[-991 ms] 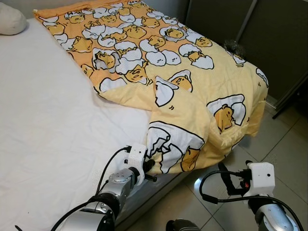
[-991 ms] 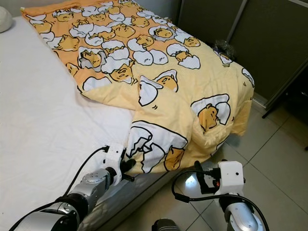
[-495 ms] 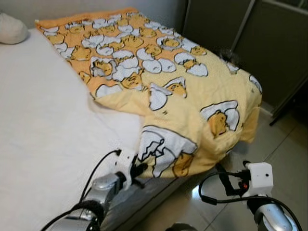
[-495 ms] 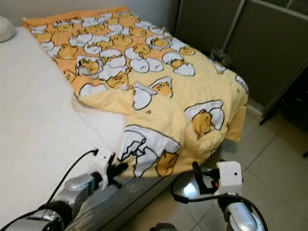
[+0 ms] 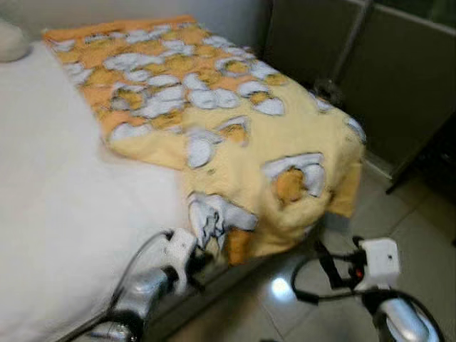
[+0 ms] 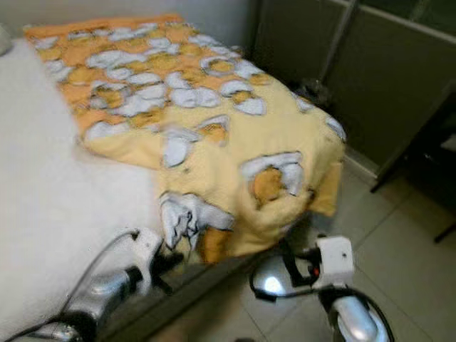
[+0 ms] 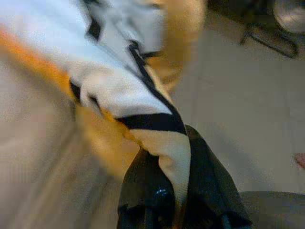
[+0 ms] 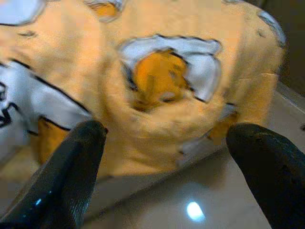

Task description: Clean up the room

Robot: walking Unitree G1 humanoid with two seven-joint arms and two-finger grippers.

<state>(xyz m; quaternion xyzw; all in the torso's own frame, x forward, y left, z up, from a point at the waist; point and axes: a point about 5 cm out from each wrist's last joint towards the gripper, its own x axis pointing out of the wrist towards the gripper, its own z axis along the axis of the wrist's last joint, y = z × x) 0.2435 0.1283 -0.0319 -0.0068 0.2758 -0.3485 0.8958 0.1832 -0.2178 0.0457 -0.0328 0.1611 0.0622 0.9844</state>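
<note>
Yellow-orange blanket [image 5: 214,121], one, printed with white egg-shell and yolk-coloured cartoon figures, spread over the right side of one bed [image 5: 64,214]. White sheet bare on the bed's left side. Blanket's near corner droops over the foot edge of the mattress toward the floor; its right edge hangs down the side facing a dark panelled wall [image 5: 399,78]. Head views blurred.

One pillow [image 5: 13,39], pale, only partly in frame at the far left corner of the bed.

Two grippers. Left gripper [image 7: 174,191] at the foot edge of the bed, just under the hanging blanket corner. Wrist view: both black fingers [image 7: 143,181] clenched on a fold of the blanket, a strip of white cloth with a black line pinched between them, orange cloth running off behind. In the head view the left arm reaches up to the mattress edge with one black cable looping along it.

Right gripper [image 8: 167,143] low over the tiled floor [image 5: 420,214], beside the bed's corner, apart from the blanket. Fingers spread wide, nothing between them; through the gap the blanket's hanging corner with one egg-and-yolk print shows, plus one bright light glint on the glossy tile. White wrist housing with a black cable loop visible in the head view.

One dark thin-legged stand [image 5: 434,157] at the right edge, on the tiles.
</note>
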